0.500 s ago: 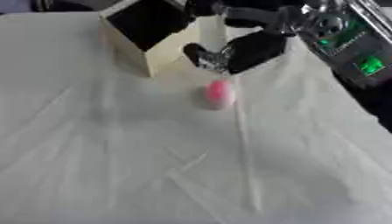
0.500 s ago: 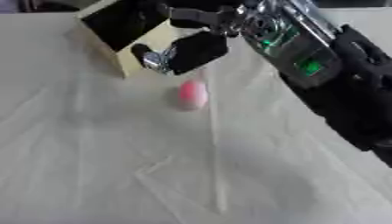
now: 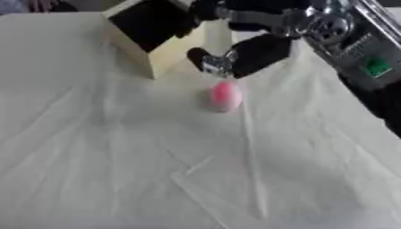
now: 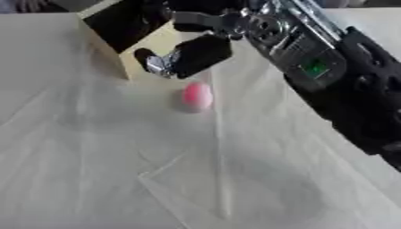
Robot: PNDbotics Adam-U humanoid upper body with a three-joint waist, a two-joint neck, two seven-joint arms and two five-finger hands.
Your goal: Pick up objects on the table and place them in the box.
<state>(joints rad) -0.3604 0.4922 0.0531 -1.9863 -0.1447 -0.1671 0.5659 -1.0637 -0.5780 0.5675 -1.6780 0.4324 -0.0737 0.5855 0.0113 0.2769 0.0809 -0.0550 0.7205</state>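
A pink egg-shaped object (image 3: 225, 96) lies on the white cloth just in front of the box's right corner. The cream box (image 3: 168, 49) with a dark inside stands askew at the back, its opening facing up. My right hand (image 3: 254, 51) comes in from the upper right and hovers just above and behind the pink object, right next to the box. Its thumb (image 4: 156, 62) points down and left, spread away from the fingers, which stretch toward the box's opening. Nothing shows between thumb and fingers. My left hand is out of view.
A creased white cloth (image 3: 156, 170) covers the whole table. My right forearm (image 4: 344, 94), black with a green mark, crosses the upper right of the scene. A dark strip past the table edge (image 3: 388, 116) lies at the right.
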